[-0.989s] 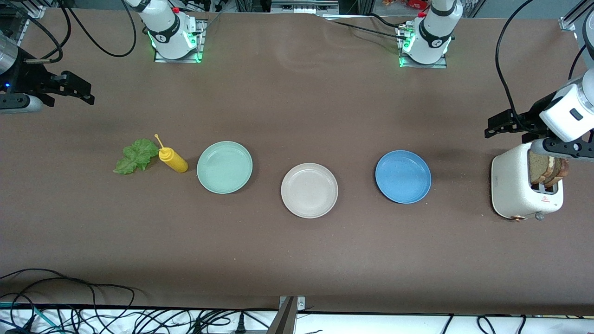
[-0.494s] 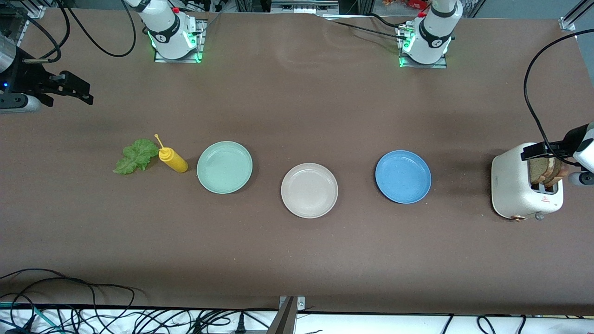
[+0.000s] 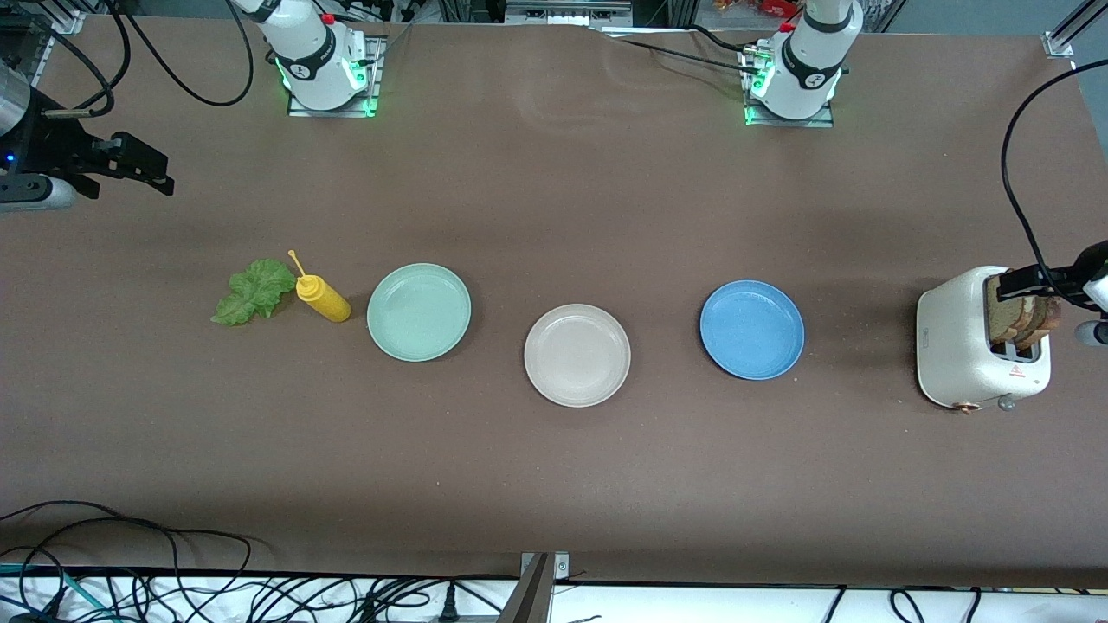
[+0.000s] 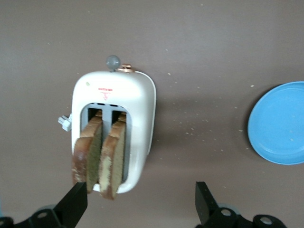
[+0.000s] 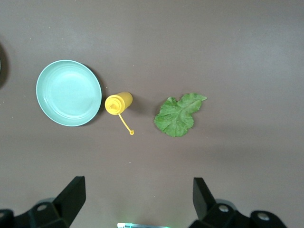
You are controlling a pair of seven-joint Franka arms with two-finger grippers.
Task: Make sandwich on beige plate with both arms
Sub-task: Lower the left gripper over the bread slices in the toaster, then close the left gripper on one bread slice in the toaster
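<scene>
Stretching across the whole front view, the brown surface [image 3: 554, 484] carries everything in one loose row. Largest on it is the white toaster [image 3: 969, 346] at the left arm's end, with two slices of brown bread [image 4: 99, 154] standing upright in its two slots, crusts darker than the crumb. The left gripper [image 4: 141, 206] hangs over the toaster, its fingers [image 4: 75, 203] spread wide apart and holding nothing; in the left wrist view one finger shows just beside the outer slice and the other is well apart from it over bare surface.

Three round plates of like size come next. The blue plate [image 3: 751, 330] lies nearest the toaster, the beige plate [image 3: 576, 355] sits in the middle of the row and slightly nearer the front camera, and the mint green plate [image 3: 419, 311] lies toward the right arm's end. All three are bare.

The right gripper [image 3: 130, 169] is up over the surface at the right arm's end, its fingers [image 5: 71, 197] also fully spread and holding nothing.

A ruffled green lettuce leaf [image 3: 254, 292] lies flat toward the right arm's end, and between it and the mint green plate lies a yellow squeeze bottle [image 3: 322, 297], its cap dangling on a thin strap.
</scene>
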